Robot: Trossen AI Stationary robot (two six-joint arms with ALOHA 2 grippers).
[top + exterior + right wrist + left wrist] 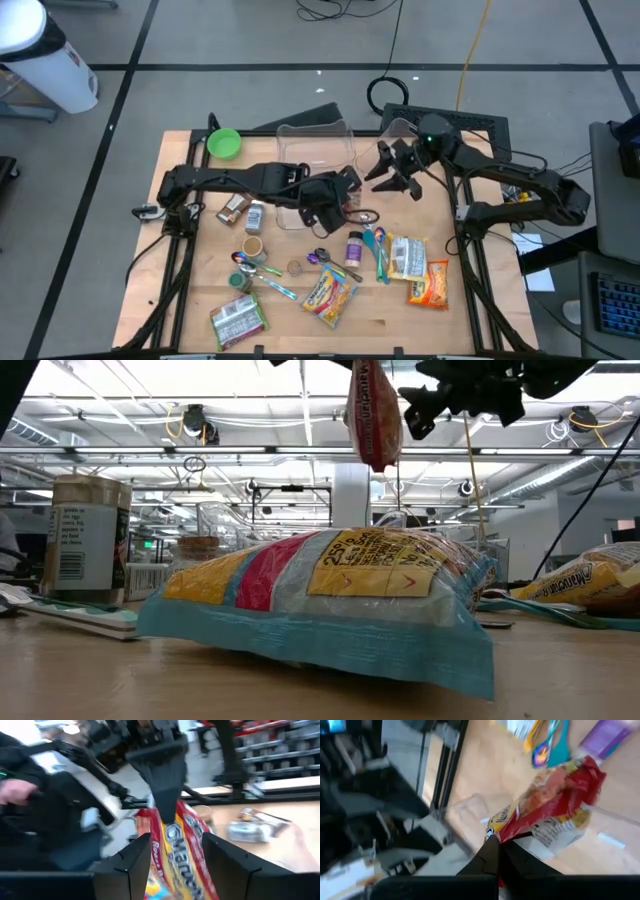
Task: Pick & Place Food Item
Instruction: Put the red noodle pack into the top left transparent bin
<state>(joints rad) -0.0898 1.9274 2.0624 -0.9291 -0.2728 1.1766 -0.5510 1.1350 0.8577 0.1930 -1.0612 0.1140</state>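
Observation:
A red and yellow noodle packet [547,802] hangs in the air over the middle of the table. My left gripper [338,196] is shut on it. In the low view the packet [375,410] dangles high above the table top. My right gripper [386,172] stands open just to the right of it, level and facing it. In the right wrist view its two fingers frame the packet [182,865] without touching it. My left gripper pinches the packet's upper end [506,834] between its two shut fingers. The fingers [165,780] come at it slanting down from above. The packet hangs upright below them, lifted clear of the table.
A clear plastic bin [318,150] stands behind the grippers, with a green bowl [224,143] at the far left. Other snack packets [330,295] [428,283], a purple bottle [354,246], small cans [253,247] and spoons lie on the near half.

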